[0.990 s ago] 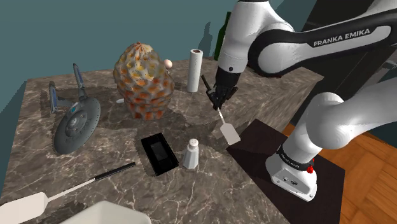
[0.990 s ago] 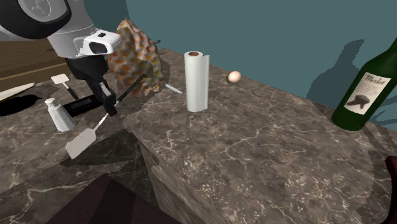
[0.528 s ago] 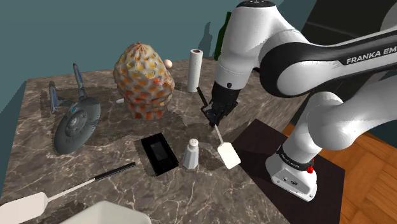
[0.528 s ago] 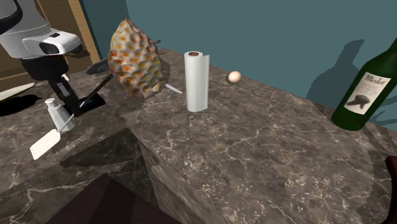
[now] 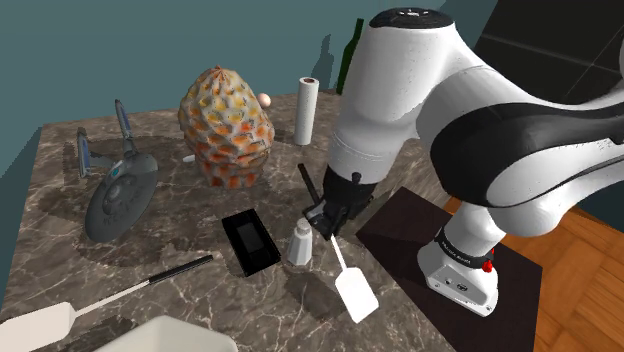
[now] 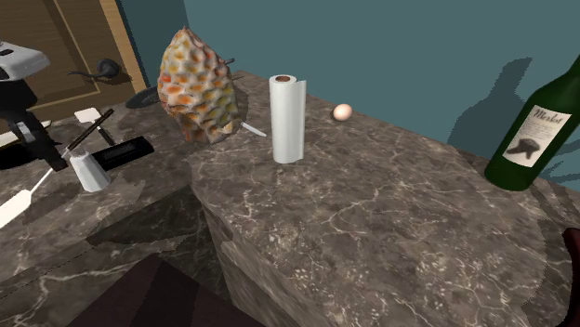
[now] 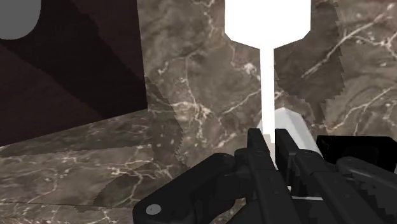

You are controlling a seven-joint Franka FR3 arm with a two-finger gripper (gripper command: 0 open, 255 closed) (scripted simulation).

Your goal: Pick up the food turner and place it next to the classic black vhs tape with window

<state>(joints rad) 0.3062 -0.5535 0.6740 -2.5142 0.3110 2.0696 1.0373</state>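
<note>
My gripper (image 5: 324,214) is shut on the food turner (image 5: 356,293), which has a white blade, a thin white shaft and a black handle. It hangs tilted above the marble counter, blade lowest, just past the white shaker (image 5: 298,247). The black VHS tape (image 5: 250,241) lies flat on the other side of that shaker. In the second exterior view the gripper (image 6: 45,151) is at the left edge, with the turner (image 6: 11,208) slanting down past the shaker (image 6: 90,172) and the tape (image 6: 125,153). In the wrist view the fingers (image 7: 255,154) clasp the turner's shaft (image 7: 268,83) over the shaker (image 7: 294,127).
A second turner (image 5: 110,298) lies near the counter's front-left edge. A grey spaceship model (image 5: 120,190), an orange patterned lump (image 5: 225,125), a paper roll (image 5: 306,110), an egg (image 5: 264,99) and a green bottle (image 6: 534,121) stand farther back. The dark stand top (image 5: 400,225) borders the counter.
The arm has swung from beside the paper roll toward the counter's front edge, carrying the turner lower, to just beside the shaker and tape. The grip has stayed shut.
</note>
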